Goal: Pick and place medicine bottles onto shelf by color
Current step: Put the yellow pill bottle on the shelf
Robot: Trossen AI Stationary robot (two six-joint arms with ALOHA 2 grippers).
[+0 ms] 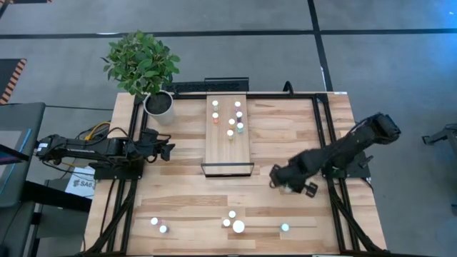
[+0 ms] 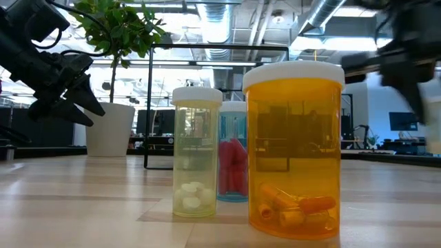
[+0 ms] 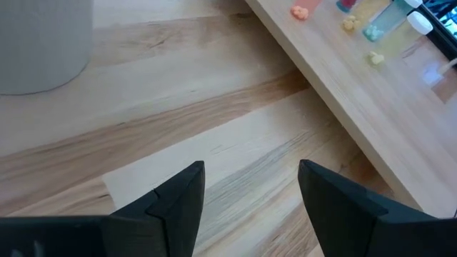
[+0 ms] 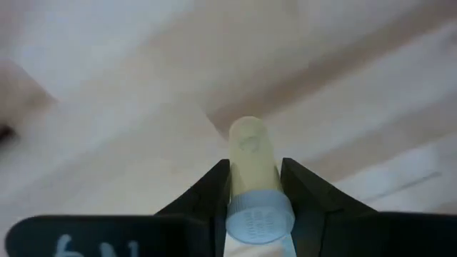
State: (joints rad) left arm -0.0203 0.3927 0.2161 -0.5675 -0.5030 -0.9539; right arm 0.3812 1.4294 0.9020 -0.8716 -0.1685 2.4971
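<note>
Bare table [image 1: 285, 135] flanks the shelf [image 1: 228, 146]; bottles [image 1: 230, 122] crowd its far end.

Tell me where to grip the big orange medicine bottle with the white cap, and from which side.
Grip the big orange medicine bottle across its straight cylindrical body, below the wider white cap. It stands upright, so its walls give flat, parallel contact. Probably come from the side away from the pale yellow bottle, which stands close beside it and would likely block a finger.
</note>
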